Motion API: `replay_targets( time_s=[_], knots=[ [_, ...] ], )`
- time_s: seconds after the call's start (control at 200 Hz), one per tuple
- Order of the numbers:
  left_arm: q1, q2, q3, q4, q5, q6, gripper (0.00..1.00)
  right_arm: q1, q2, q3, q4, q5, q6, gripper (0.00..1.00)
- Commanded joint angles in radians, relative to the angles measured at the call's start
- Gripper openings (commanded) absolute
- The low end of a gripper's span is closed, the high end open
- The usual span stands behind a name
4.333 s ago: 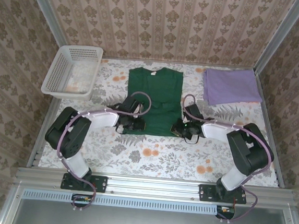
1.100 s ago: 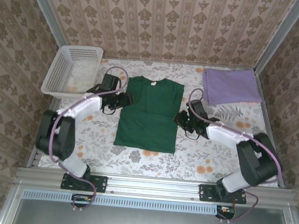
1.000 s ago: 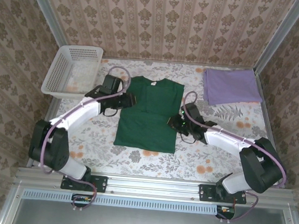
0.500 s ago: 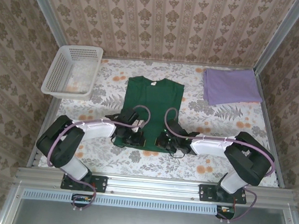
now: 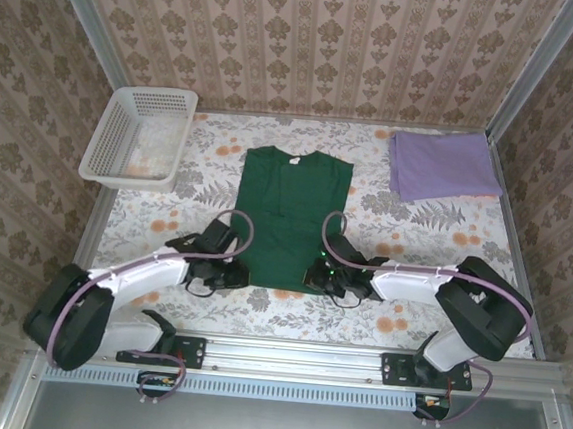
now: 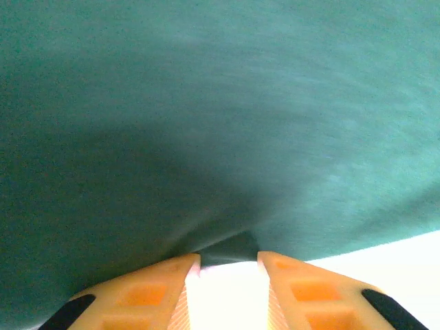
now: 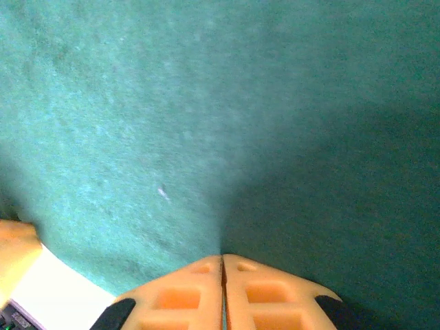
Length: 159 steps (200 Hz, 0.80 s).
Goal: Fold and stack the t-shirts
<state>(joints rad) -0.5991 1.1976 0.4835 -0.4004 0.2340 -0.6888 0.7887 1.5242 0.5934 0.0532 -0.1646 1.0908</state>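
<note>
1. The lilac t-shirt (image 5: pixel 441 166) lies at the far right corner of the worktop (image 5: pixel 406 230) as a flat, tidy rectangle. I judge that this one is already folded.
2. The green t-shirt (image 5: pixel 292 210) lies flat in the middle of the worktop, with the collar at the far end and the hem at the near end. No sleeve sticks out at either side and the outline is a narrow strip, so the side folds seem to be done.
3. The green t-shirt is not yet folded along its length, and it is well apart from the lilac one. So the cross fold and the stacking are left to do.
4. The left fingers (image 5: pixel 233 273) are at the near left corner of the hem. In the left wrist view a narrow gap stands between them, and the edge of the cloth puckers just at the tips. They do not seem to clamp it.
5. The right fingers (image 5: pixel 313 275) are at the near right corner of the hem. In the right wrist view they are pressed together and a crease of green cloth runs out from the tips, so I judge that they pinch the hem.
6. The step in hand looks like taking both hem corners to bring the hem toward the collar.
7. The white basket (image 5: pixel 101 153) stands at the far left and takes no part now.
</note>
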Motion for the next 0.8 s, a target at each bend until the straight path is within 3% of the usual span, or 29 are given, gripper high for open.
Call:
replay_targets(
  time_s=[0.0,0.115,0.28,0.375,0.51,0.64,0.79],
  knots=[
    [0.092,-0.104,-0.067,-0.102,-0.096,-0.072,0.31,-0.022,-0.023,-0.064,-0.153,0.030,-0.027,0.13],
    [0.186,-0.236,-0.097,-0.142,-0.087,-0.081,0.33,-0.038,-0.051,-0.074,-0.171,0.036,-0.037,0.15],
    [0.208,-0.350,-0.062,-0.180,-0.033,-0.069,0.41,-0.045,-0.104,-0.079,-0.157,0.002,-0.036,0.26],
    [0.208,-0.346,-0.045,-0.189,-0.003,-0.066,0.46,-0.051,-0.196,-0.093,-0.168,-0.009,-0.028,0.37],
    [0.206,-0.277,-0.057,-0.111,0.165,-0.059,0.45,-0.096,-0.364,-0.140,-0.268,0.033,-0.040,0.46],
    [0.105,-0.205,-0.028,-0.103,0.162,-0.038,0.42,-0.171,-0.464,-0.135,-0.455,0.048,-0.125,0.47],
    [0.028,-0.133,-0.006,-0.115,0.090,-0.066,0.42,-0.197,-0.460,-0.139,-0.496,-0.005,-0.179,0.48]
  ],
)
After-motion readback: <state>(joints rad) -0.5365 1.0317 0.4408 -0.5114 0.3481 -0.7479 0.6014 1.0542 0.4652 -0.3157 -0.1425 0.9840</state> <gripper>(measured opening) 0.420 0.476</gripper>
